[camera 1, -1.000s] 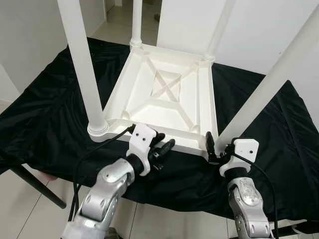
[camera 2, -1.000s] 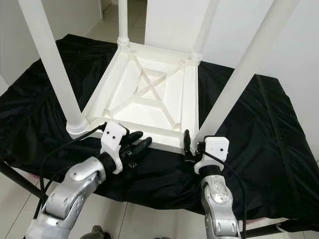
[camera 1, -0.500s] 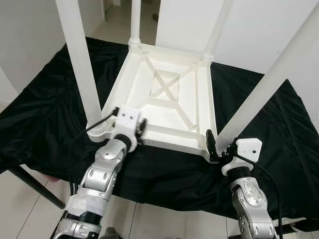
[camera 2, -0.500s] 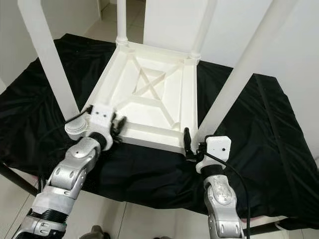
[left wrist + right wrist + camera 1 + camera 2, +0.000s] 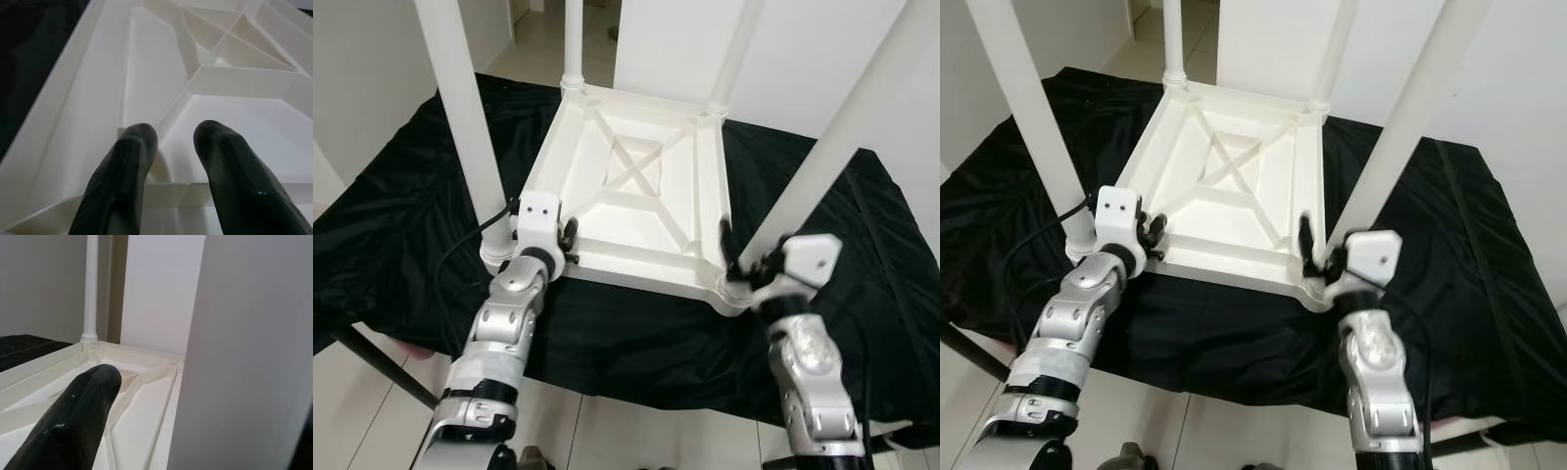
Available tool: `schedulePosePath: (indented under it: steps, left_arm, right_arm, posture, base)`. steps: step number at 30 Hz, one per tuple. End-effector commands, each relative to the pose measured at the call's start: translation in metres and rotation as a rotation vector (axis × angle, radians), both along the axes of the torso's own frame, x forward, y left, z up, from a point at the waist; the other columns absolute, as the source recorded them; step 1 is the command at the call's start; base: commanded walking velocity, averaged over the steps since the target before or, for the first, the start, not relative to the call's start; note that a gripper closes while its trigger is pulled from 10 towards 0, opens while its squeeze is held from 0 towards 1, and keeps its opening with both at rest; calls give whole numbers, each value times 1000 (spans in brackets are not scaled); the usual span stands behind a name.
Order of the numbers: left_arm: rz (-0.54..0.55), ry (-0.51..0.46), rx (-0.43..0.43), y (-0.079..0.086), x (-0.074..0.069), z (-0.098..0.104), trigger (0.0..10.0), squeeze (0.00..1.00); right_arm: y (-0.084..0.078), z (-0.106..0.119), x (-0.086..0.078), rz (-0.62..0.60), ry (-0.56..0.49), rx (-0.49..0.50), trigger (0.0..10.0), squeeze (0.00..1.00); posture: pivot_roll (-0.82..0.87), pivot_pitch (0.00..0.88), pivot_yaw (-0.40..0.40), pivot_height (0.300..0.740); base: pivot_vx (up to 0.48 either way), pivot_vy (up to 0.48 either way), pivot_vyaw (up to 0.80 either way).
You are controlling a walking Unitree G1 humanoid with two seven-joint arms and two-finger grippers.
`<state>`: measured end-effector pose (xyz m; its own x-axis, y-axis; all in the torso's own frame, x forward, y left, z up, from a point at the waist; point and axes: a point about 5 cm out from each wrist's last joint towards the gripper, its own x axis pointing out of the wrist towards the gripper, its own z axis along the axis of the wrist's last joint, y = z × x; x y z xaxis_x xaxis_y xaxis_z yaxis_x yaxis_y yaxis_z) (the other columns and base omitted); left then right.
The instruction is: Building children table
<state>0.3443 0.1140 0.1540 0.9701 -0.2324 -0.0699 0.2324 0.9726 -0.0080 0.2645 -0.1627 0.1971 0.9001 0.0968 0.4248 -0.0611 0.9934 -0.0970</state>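
The white children's table [image 5: 641,186] lies upside down on the black-draped worktop [image 5: 401,225], legs up for fitting; the left tool [image 5: 566,238], fingers parted, reaches over its near rim, while the right tool [image 5: 742,259] rises beside the near right leg [image 5: 832,166].

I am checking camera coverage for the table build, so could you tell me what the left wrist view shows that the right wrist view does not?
Left wrist view alone: the left gripper, fingers apart over the near rim, and the crossed ribs up close. Right wrist view alone: a near table leg right beside a finger of the right gripper, plus a far leg and the wall. Both share the upturned white table.
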Motion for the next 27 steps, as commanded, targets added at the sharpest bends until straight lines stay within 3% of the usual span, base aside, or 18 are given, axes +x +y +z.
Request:
schedulePosePath:
  steps: [1,6,15,27]
  left_arm:
    - [124,22,-2,3,0,-6,10000,0]
    - [163,23,-25,-3,-1,-7,10000,0]
    - [192,20,-36,1,1,-7,10000,0]
    - [213,24,-48,-3,1,-8,10000,0]
  right_arm:
    - [0,5,3,3,-8,2,10000,0]
    - [-2,19,11,-8,-48,-3,10000,0]
    - [-2,23,11,-1,-50,-16,10000,0]
    - [-3,54,14,-1,-140,-14,10000,0]
  posture:
    - [85,44,-72,740]
    - [96,40,-86,740]
    - [101,37,-89,740]
    - [95,18,-81,740]
  base:
    - [0,0,0]
    - [0,0,0]
    - [0,0,0]
    - [0,0,0]
